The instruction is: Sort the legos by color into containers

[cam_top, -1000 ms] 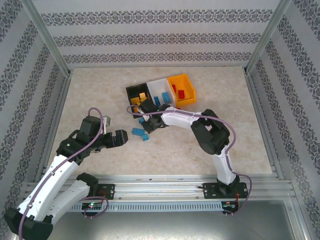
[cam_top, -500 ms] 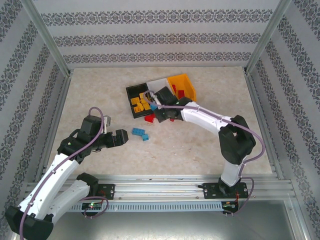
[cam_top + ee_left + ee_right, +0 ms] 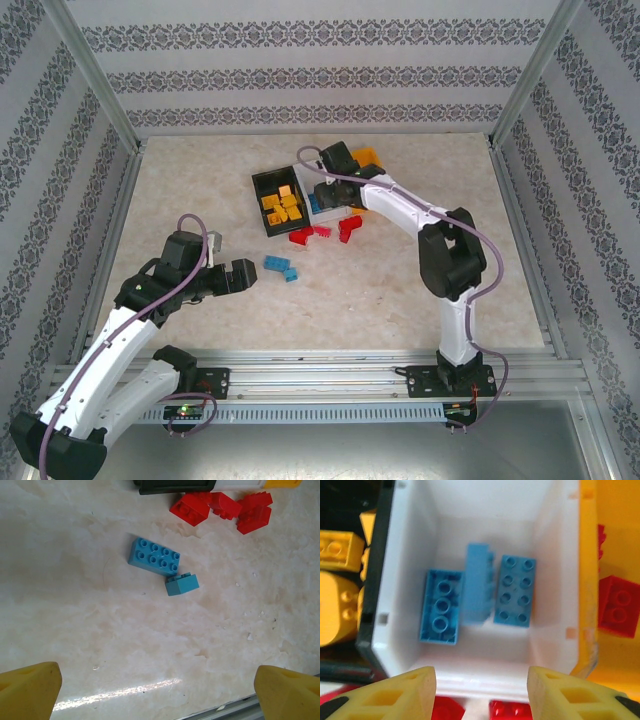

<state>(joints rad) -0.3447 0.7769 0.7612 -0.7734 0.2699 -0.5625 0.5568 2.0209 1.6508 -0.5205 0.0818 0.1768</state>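
My right gripper [image 3: 480,696] hangs open above the white bin [image 3: 552,525], where three blue legos [image 3: 514,590] lie; the middle one is blurred. From above, that gripper [image 3: 326,188] covers most of the white bin [image 3: 322,211]. To its left, the black bin [image 3: 262,181] holds several yellow legos [image 3: 280,205]. The orange-yellow bin [image 3: 368,158] holds a red lego [image 3: 617,605]. Several red legos [image 3: 322,232] lie on the table in front of the bins. Two blue legos [image 3: 155,556] lie ahead of my left gripper [image 3: 159,692], which is open and empty.
The marble-patterned tabletop [image 3: 200,190] is fenced by aluminium rails and patterned walls. The right arm [image 3: 450,260] reaches in from the front right to the bins. A metal rail [image 3: 235,711] runs along the near edge under the left gripper.
My right gripper has risen from the table by the loose legos, carrying a blue lego to the white bin, and has opened over it. The left arm has not moved.
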